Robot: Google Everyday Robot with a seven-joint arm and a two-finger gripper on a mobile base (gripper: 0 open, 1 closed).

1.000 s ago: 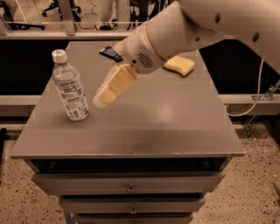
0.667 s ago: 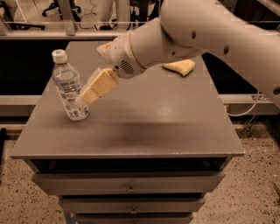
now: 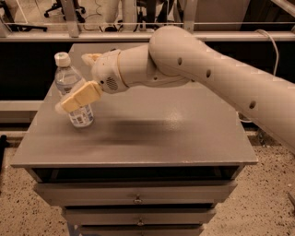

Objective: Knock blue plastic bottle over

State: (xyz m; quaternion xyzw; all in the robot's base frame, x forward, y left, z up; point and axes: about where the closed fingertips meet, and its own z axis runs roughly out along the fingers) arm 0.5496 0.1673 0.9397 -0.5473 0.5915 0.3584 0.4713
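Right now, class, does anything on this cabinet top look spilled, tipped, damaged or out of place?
Nothing stands out. The bottle stands capped on the grey top, with nothing spilled. The gripper is right at the bottle's side, across its label.

This looks like a robotics lab or test bay in an office building. A grey metal cabinet [image 3: 137, 198] with shallow drawers serves as the bench, and its plain tabletop [image 3: 175, 138] is worked over by a cream robot arm [image 3: 207, 73]. The arm's claw [image 3: 75, 85] hangs spread over the tabletop's left side. Behind a low rail [image 3: 138, 36] stand wheeled office-chair bases [image 3: 60, 8] and loose cables. A white cord [image 3: 273, 44] trails at the right, and the floor [image 3: 272, 203] is speckled hard flooring.
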